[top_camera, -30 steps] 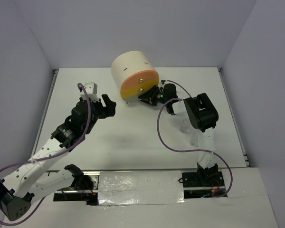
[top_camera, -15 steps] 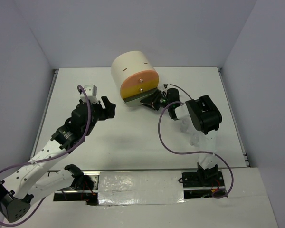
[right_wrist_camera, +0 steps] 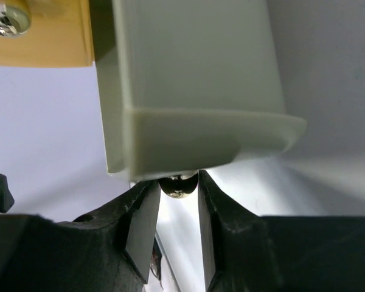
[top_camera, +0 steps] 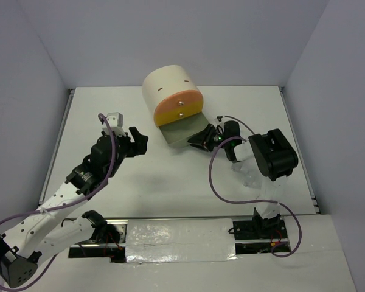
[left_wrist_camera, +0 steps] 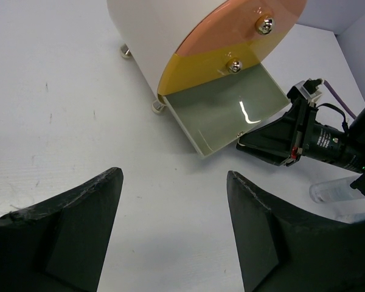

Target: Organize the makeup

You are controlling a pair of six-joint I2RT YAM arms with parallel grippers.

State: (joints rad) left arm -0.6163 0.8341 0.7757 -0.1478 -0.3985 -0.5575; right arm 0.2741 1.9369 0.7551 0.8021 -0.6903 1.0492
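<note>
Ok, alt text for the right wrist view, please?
The right end effector grips a small metal knob on the front of a grey-green drawer, seen close up. A yellow drawer front with a round metal knob shows at top left.

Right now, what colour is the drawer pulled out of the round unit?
Pale grey-green. The drawer shows best in the left wrist view.

Cream cylindrical plastic unit (top_camera: 167,85): matt, smooth. Orange and yellow drawer fronts (left_wrist_camera: 225,36): smooth, satin sheen; round metal knobs (left_wrist_camera: 266,24) bright. Pale grey-green plastic drawer (left_wrist_camera: 228,112): glossy floor, glare streak. Small round chrome knob (right_wrist_camera: 179,185) between right gripper (right_wrist_camera: 174,204) jaws: mirror-shiny. Black left gripper fingers (left_wrist_camera: 79,231): matt, rough-edged. White table (left_wrist_camera: 61,109): matt, faintly scuffed.
</note>
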